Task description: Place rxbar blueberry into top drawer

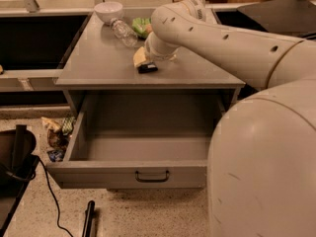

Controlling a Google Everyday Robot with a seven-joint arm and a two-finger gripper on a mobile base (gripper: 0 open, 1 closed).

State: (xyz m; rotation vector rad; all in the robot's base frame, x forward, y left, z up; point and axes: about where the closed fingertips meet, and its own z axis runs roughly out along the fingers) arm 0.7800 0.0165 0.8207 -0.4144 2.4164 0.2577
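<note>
The rxbar blueberry [147, 68], a small dark flat bar, lies on the grey cabinet top [98, 63] near its front middle. My gripper [143, 59] is at the end of the white arm, directly over and touching down at the bar's far side; the wrist hides most of it. The top drawer [98, 174] is pulled out wide below the cabinet top. Its inside is bare, and its dark bar handle [152, 176] sits at the middle of the front.
A white bowl [108, 10], a lying clear bottle [123, 31] and a green snack bag [140, 25] sit at the back of the cabinet top. Snack bags [57, 132] lie on the floor at left, by a black object [15, 157]. My white body [266, 167] fills the right foreground.
</note>
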